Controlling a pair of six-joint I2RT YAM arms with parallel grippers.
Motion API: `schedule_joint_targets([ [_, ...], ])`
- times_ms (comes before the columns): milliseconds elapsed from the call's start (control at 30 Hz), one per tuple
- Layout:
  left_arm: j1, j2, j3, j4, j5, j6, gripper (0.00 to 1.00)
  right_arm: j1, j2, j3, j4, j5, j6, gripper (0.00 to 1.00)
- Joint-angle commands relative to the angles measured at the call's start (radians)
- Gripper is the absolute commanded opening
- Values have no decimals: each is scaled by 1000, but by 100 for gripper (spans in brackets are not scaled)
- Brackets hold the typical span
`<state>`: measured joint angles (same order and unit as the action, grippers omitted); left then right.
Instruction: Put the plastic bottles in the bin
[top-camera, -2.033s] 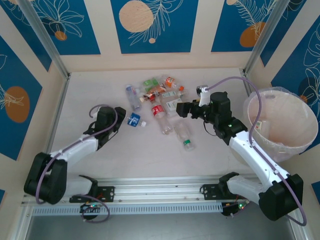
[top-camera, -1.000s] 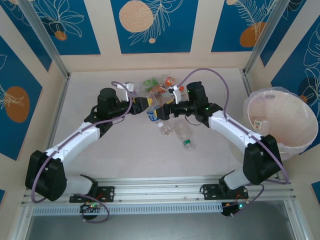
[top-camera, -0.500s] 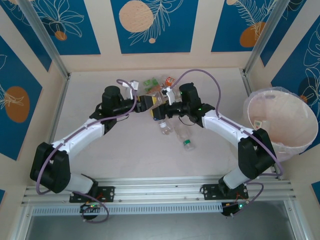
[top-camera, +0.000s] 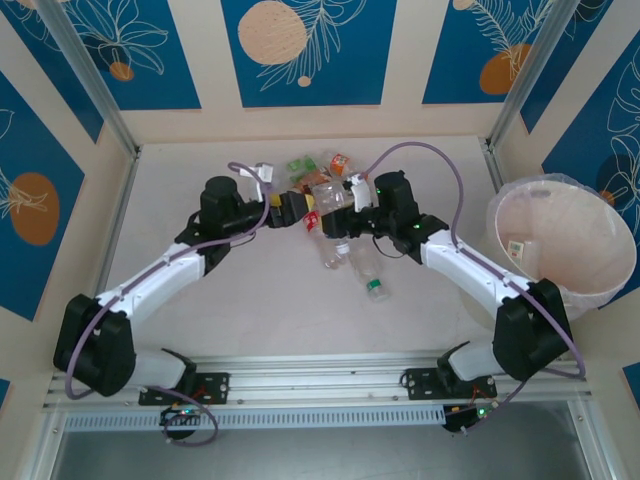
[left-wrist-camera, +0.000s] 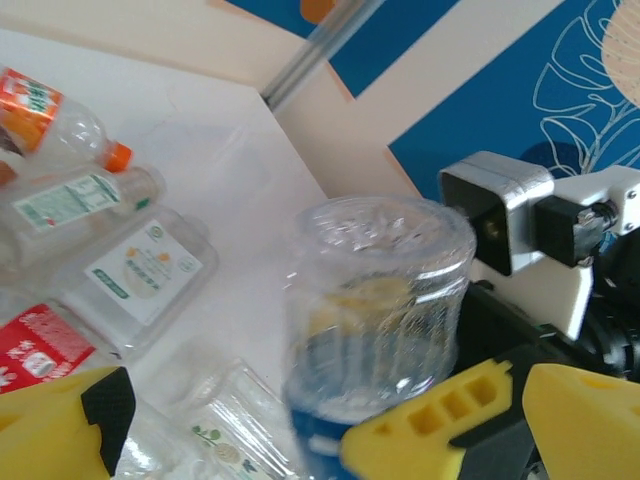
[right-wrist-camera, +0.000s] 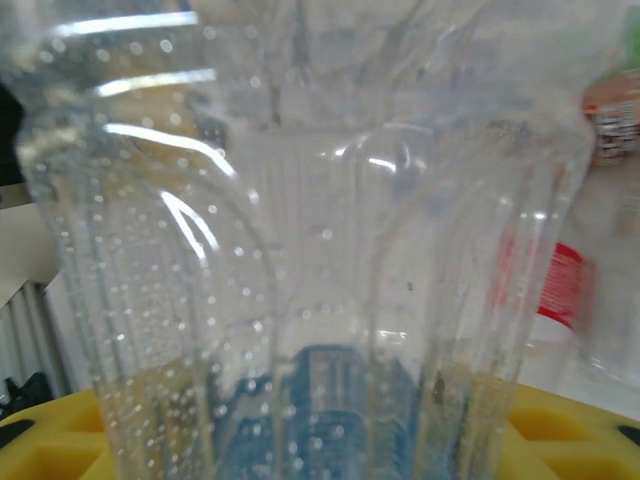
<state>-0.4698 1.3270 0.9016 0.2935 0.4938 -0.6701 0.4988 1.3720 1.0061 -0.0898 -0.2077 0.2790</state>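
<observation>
A clear plastic bottle (top-camera: 329, 194) with a blue label hangs above the table between the two arms. My right gripper (top-camera: 349, 207) is shut on it; in the right wrist view the bottle (right-wrist-camera: 320, 250) stands between the yellow fingers (right-wrist-camera: 60, 440). My left gripper (top-camera: 297, 205) is open just left of the bottle, its fingers (left-wrist-camera: 60, 425) spread wide of the bottle (left-wrist-camera: 375, 300). Several more plastic bottles (top-camera: 325, 170) lie in a pile behind. The bin (top-camera: 580, 240) stands at the far right with one bottle (top-camera: 518, 250) inside.
A red-labelled bottle (top-camera: 312, 220) and a green-capped bottle (top-camera: 370, 275) lie on the table under and in front of the grippers. An orange-capped bottle (left-wrist-camera: 60, 125) and a white-labelled one (left-wrist-camera: 140, 270) lie near the left gripper. Walls enclose the table on three sides.
The left gripper carried the blue-labelled bottle to the middle and has opened. The right gripper closed on that bottle and has drawn it slightly right.
</observation>
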Motion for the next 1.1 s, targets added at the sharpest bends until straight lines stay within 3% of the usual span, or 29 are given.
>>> schedule_joint_targets([
  [0,-8,-64,-45,-7,-203,51,100,-21,-93,-6,-78,69,-33,50],
  [133,-7,-84,-46,-159,-431,42,100,-31,-197,10,-141,117,-68,51],
  [200,-4,-79,-48,-200,-476,21,100,-33,-243,26,-177,141,-95,51],
  [400,-4,-53,-79,-151,-460,1,100,-57,-335,106,-322,263,-144,52],
  [767,5,-37,-127,-150,-576,-60,100,-168,-430,283,-518,444,-163,51],
  [1067,14,-33,-159,-97,-600,-51,100,-427,-457,362,-615,627,-158,51],
])
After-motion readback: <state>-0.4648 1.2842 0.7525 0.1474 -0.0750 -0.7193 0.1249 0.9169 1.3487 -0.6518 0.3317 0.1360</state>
